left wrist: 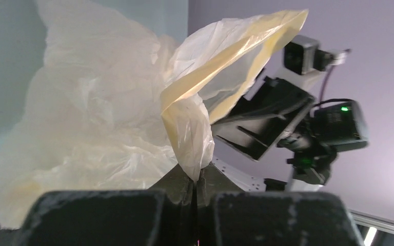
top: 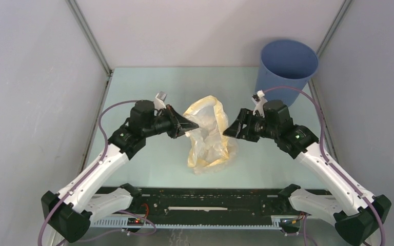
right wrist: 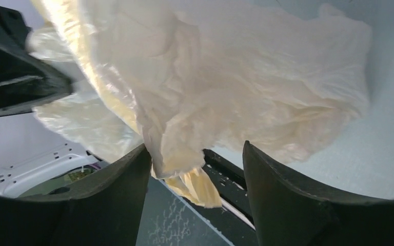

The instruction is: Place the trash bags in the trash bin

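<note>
A crinkly pale yellowish trash bag (top: 209, 136) stands bunched up at the table's middle, its yellow rim (top: 211, 101) lifted in an arch. My left gripper (top: 194, 124) is shut on a fold of the bag (left wrist: 192, 146) at its left side. Just to the bag's right, my right gripper (top: 228, 128) stands open; bag plastic (right wrist: 246, 97) hangs between and above its fingers (right wrist: 279, 189) without being pinched. The blue trash bin (top: 287, 65) stands upright at the back right corner, apart from both grippers.
Grey enclosure walls close in the table on the left (top: 36, 102), back and right. A black rail (top: 205, 202) with the arm bases runs along the near edge. The right arm (left wrist: 297, 118) shows behind the bag in the left wrist view.
</note>
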{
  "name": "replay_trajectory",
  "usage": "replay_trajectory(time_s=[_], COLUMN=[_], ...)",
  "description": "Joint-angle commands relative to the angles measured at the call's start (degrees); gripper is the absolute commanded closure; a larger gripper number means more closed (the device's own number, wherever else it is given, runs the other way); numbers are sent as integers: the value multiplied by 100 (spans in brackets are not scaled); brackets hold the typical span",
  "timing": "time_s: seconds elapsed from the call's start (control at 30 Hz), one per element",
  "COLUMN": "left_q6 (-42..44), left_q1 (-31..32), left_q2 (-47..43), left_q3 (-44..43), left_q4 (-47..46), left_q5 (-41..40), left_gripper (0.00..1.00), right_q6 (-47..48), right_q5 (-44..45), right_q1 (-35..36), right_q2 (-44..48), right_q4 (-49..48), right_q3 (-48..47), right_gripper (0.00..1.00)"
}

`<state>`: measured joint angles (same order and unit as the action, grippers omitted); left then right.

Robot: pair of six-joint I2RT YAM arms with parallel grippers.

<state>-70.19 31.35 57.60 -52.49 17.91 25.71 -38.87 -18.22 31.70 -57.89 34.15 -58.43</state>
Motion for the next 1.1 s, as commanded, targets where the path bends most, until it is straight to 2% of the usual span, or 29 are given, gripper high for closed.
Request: replay_trajectory(time_s=[0.0,0.13,0.37,0.5,0.67,0.77,0.87,1.07], left_q6=[-600,-892,-1206,-1361,-1444,-1469,-1480,-1505], left_q1=[-15,-32,-158,-198,-248,-269,-310,-414], left_q2=[-314,-411,-429,-425,-413,-440,-475,-472], left_q3=[143,310,432,432,424,444,446,443], left_q4=[-521,-666,-958,-1037,-1118,-1121,-1114,-1156], left_q5=[-109,-225,-111,21,175,212,256,297], left_gripper=[100,100,100,100,100,100,100,100], right_q6=[198,325,-23,-341,-436,-664,-919,-1612], right_q5=[-99,-496,-533,-608,-198,-639,-950,-1107], right_q1=[48,297,539,495,265,-180,-396,-179], right_q2=[413,1084,1736,1545,1301,1482,1501,1050], right_q4=[-422,-926,-1571,-2387,-2347,-2661,-3161,-4661], right_q3=[524,1069,1903,2268,2394,2743,3039,3310], right_gripper=[25,19,17,17,17,16,16,19])
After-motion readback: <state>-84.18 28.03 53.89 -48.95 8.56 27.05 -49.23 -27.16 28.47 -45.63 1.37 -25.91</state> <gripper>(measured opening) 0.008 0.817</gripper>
